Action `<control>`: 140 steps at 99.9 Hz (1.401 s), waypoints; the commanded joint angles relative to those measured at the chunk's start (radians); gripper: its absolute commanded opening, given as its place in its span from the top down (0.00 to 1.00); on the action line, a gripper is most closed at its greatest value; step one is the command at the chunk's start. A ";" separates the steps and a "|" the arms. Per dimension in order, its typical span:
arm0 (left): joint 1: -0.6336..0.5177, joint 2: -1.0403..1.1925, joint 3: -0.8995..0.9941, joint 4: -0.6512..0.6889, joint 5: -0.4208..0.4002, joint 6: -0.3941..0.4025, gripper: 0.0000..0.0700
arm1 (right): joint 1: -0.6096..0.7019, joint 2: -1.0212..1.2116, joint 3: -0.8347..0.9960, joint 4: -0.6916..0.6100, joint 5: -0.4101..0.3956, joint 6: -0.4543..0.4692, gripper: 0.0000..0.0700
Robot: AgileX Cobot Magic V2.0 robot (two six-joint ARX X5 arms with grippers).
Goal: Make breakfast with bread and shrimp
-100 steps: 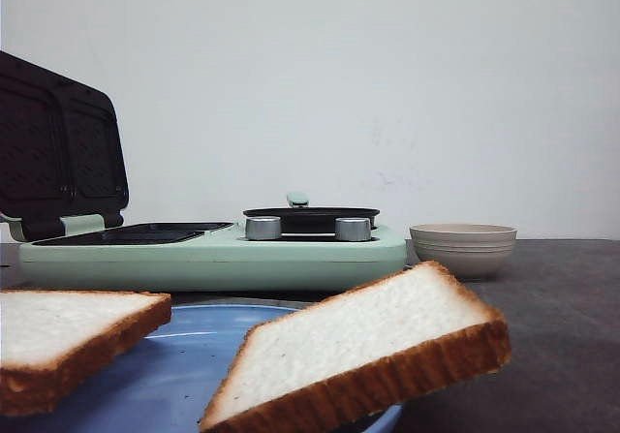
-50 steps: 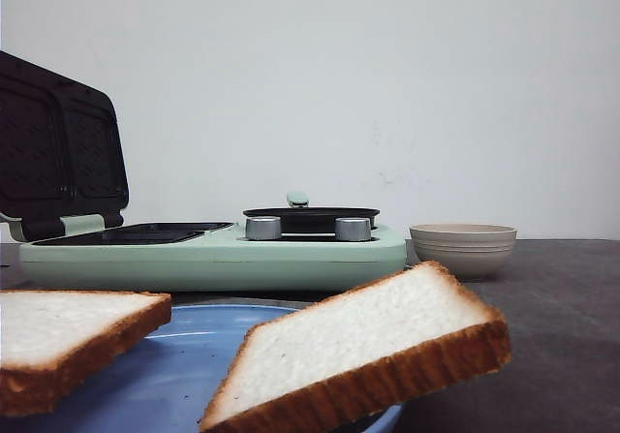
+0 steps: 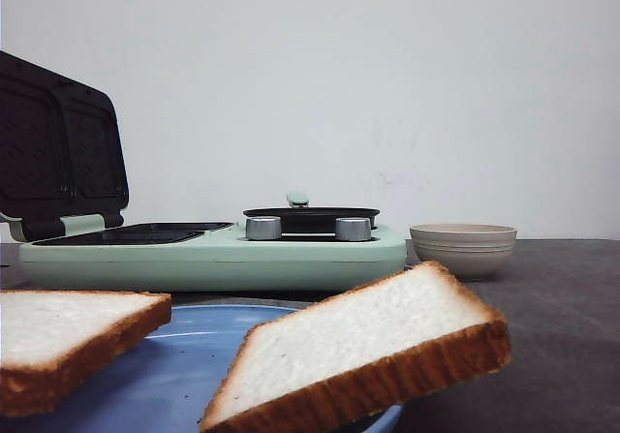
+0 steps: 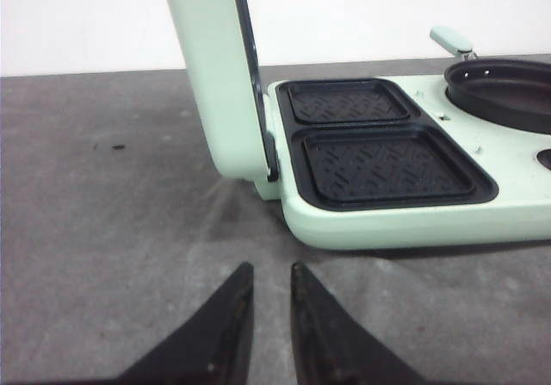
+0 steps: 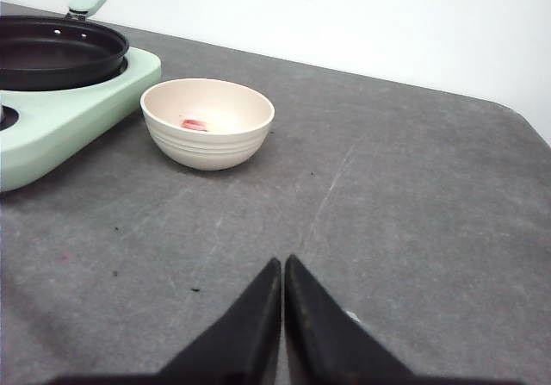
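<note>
Nearest to you, two slices of bread lie on a plate (image 3: pixel 184 355): the left slice (image 3: pixel 68 341) at the left edge of the front view, the right slice (image 3: pixel 363 351) beside it, tilted, its far corner past the plate's rim. Behind the plate you see the sandwich maker (image 3: pixel 213 256) on the table (image 3: pixel 552 336). Its lid (image 3: pixel 58 147) stands open at the left end, the two grill plates (image 4: pixel 379 139) lie next to the lid, and the pan (image 3: pixel 310 216) sits on the right part. Right of the maker stands a bowl (image 3: pixel 463 247) (something small lies in it, but what it is you cannot tell).
</note>
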 commanded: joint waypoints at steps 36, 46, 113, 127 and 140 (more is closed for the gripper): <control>0.002 0.001 -0.016 0.021 0.000 -0.014 1.00 | -0.001 -0.003 -0.004 0.011 -0.001 0.067 1.00; 0.002 0.001 -0.016 0.021 0.000 -0.071 1.00 | -0.001 -0.003 -0.004 0.011 -0.001 0.107 1.00; 0.002 0.056 0.129 -0.037 0.007 -0.493 0.99 | -0.001 0.038 0.193 -0.112 0.049 0.516 1.00; 0.002 0.192 0.290 -0.133 0.009 -0.458 0.99 | -0.001 0.178 0.356 -0.234 0.060 0.512 1.00; 0.002 0.370 0.453 -0.223 0.050 -0.374 0.99 | -0.001 0.364 0.499 -0.361 0.042 0.502 1.00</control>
